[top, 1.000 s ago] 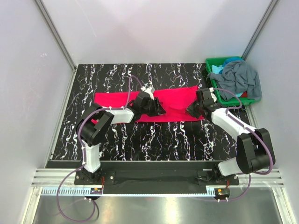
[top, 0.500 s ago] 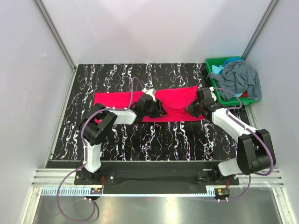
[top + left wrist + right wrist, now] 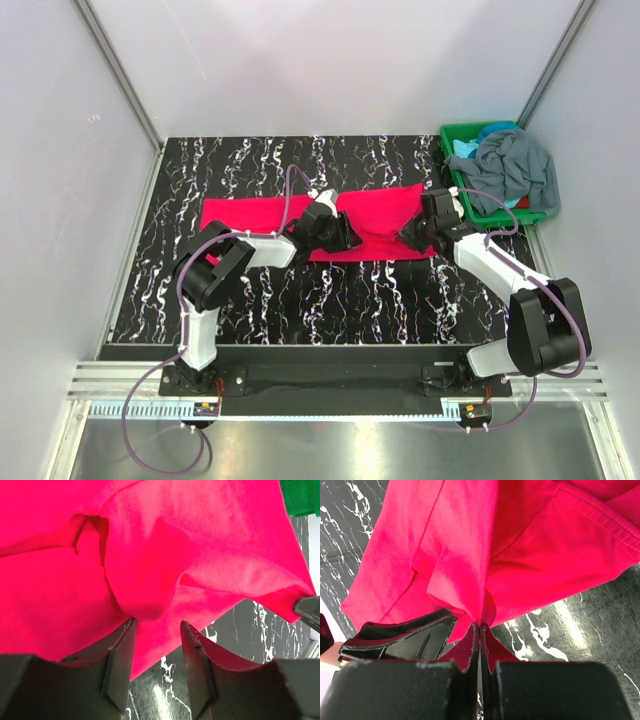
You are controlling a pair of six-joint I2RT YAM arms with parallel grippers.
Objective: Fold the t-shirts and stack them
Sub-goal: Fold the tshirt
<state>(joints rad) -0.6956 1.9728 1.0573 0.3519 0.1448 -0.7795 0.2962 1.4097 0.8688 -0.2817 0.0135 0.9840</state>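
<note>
The magenta t-shirt (image 3: 240,212) lies spread across the middle of the black marbled table. My left gripper (image 3: 340,235) is open at the shirt's near edge, and its fingers straddle a raised fold of the shirt (image 3: 200,540) in the left wrist view (image 3: 157,625). My right gripper (image 3: 410,237) is shut on a pinched fold at the shirt's right near corner (image 3: 545,540), as the right wrist view shows (image 3: 481,626). The slate grey-blue t-shirt (image 3: 515,165) and the light teal-blue t-shirt (image 3: 465,148) lie heaped in the green bin.
The green plastic bin (image 3: 460,128) stands at the table's back right corner; its corner shows in the left wrist view (image 3: 300,497). White walls enclose the table on three sides. The two grippers are close together over the shirt's right half.
My left gripper has slid a little to the right along the shirt's near edge, towards my right gripper. The right gripper has stayed shut on the shirt, almost in place.
</note>
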